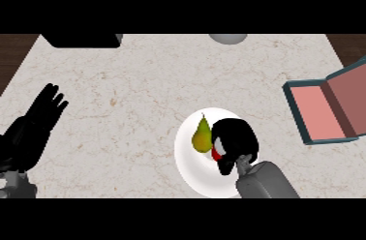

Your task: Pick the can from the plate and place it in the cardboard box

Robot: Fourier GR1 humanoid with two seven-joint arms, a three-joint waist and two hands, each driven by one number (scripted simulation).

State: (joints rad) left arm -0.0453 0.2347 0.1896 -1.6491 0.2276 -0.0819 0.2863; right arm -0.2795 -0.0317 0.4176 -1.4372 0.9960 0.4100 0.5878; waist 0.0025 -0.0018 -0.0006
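Can [217,154] gripped on the plate [191,166]

The can is almost hidden, its axis unreadable, under the curled right hand [236,140]; the left hand [39,120] is held open.

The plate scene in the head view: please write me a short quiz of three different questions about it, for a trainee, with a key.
1. True or false: the pear lies on the white plate.
2. Multiple choice: where is the open cardboard box relative to the plate? A) to its left, B) to its right, C) under it.
3. Short answer: what is the right robot hand doing, and what is the left robot hand doing?

Key
1. True; it lies on the left part of the plate.
2. B.
3. The right one is over the plate, curled round the can, of which only a little red shows. The left one rests open at the view's left edge, fingers up.
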